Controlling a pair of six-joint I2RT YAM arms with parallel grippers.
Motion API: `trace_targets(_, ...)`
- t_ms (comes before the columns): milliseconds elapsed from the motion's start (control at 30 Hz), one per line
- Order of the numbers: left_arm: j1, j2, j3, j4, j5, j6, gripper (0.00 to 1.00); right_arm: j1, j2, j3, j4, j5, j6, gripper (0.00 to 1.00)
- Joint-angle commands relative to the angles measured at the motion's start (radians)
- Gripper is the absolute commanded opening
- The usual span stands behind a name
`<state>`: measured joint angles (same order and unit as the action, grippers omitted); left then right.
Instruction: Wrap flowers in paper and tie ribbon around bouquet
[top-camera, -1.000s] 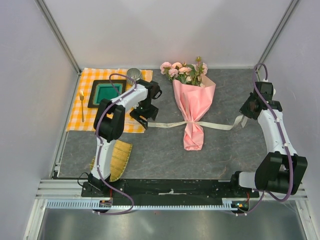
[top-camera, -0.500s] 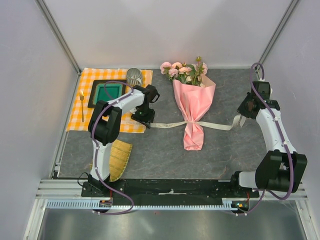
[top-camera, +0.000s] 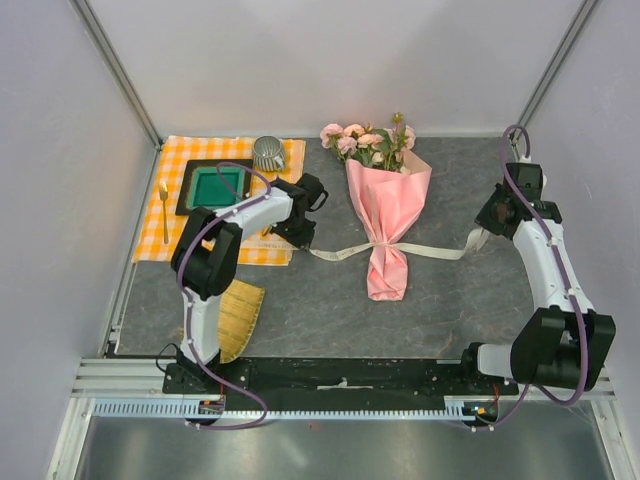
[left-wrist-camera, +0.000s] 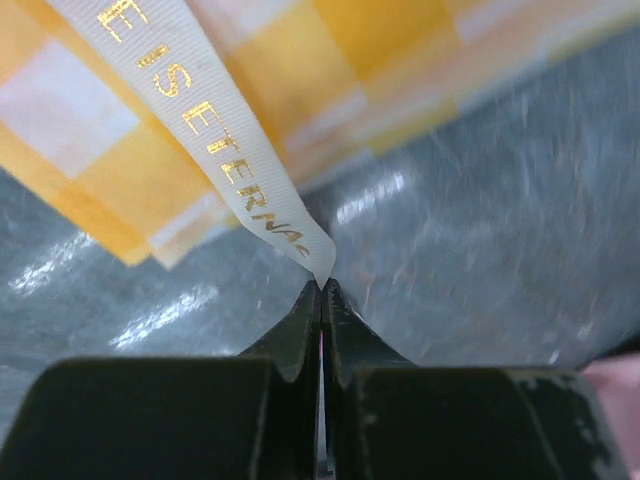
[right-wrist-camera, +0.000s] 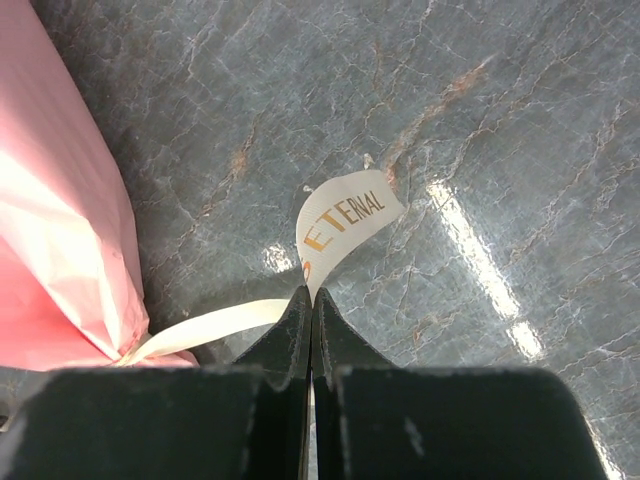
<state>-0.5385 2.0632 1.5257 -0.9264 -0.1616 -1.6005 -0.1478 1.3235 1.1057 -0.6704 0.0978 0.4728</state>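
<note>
The bouquet (top-camera: 385, 215) lies on the grey table, pale pink flowers (top-camera: 365, 140) at its far end and pink paper (top-camera: 388, 200) coned round the stems. The cream ribbon (top-camera: 430, 250) crosses its narrow waist and runs out to both sides. My left gripper (top-camera: 308, 243) is shut on the ribbon partway along its left side; in the left wrist view the gold-lettered ribbon (left-wrist-camera: 200, 130) comes to a point in the gripper (left-wrist-camera: 321, 285). My right gripper (top-camera: 487, 230) is shut on the ribbon near its right end; the lettered tip (right-wrist-camera: 345, 220) curls up past the gripper (right-wrist-camera: 310, 292), beside the paper (right-wrist-camera: 60, 230).
An orange-checked cloth (top-camera: 180, 225) at the back left carries a green tray (top-camera: 215, 185), a metal cup (top-camera: 268, 153) and a gold spoon (top-camera: 163, 210). A yellow-green bamboo mat (top-camera: 240, 315) lies near the left arm's base. Walls close in the table on three sides.
My left gripper moved right and slightly forward off the cloth's edge to a point on the ribbon between its left end and the bouquet and shut on it. The right gripper stayed shut, holding its end almost still.
</note>
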Motion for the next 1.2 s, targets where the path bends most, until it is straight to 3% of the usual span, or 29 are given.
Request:
trace_targets(0, -0.102, -0.188, -0.041, 0.104, -0.047, 0.255, 0.01, 0.004, -0.076, 0.003, 0.008, -0.039, -0.034, 0.0)
trace_targets(133, -0.208, -0.303, -0.093, 0.271, 0.031, 0.621, 0.01, 0.008, -0.092, 0.019, 0.035, -0.202, -0.057, 0.0)
trace_targets(233, -0.258, -0.404, -0.202, 0.458, 0.158, 0.721, 0.01, 0.025, -0.092, 0.025, 0.081, -0.308, -0.053, 0.0)
trace_targets(300, -0.259, -0.432, -0.269, 0.611, 0.325, 0.729, 0.01, 0.039, -0.084, 0.017, 0.115, -0.386, -0.022, 0.0)
trace_targets(400, -0.262, -0.422, -0.225, 0.656, 0.436, 0.746, 0.02, 0.069, -0.066, 0.002, 0.164, -0.429, 0.022, 0.0)
trace_targets(600, -0.262, -0.379, -0.118, 0.707, 0.52, 0.757, 0.01, 0.1, -0.035, 0.017, 0.201, -0.455, 0.089, 0.0)
trace_targets(833, -0.259, -0.322, -0.042, 0.722, 0.586, 0.711, 0.02, 0.106, -0.018, 0.052, 0.126, -0.294, 0.093, 0.0)
trace_targets(967, -0.258, -0.324, -0.067, 0.745, 0.596, 0.712, 0.01, 0.126, 0.009, 0.077, 0.196, -0.368, 0.07, 0.0)
trace_targets(1167, -0.281, -0.312, -0.124, 0.952, 0.7, 0.649, 0.02, 0.212, 0.131, 0.152, 0.304, -0.447, 0.145, 0.0)
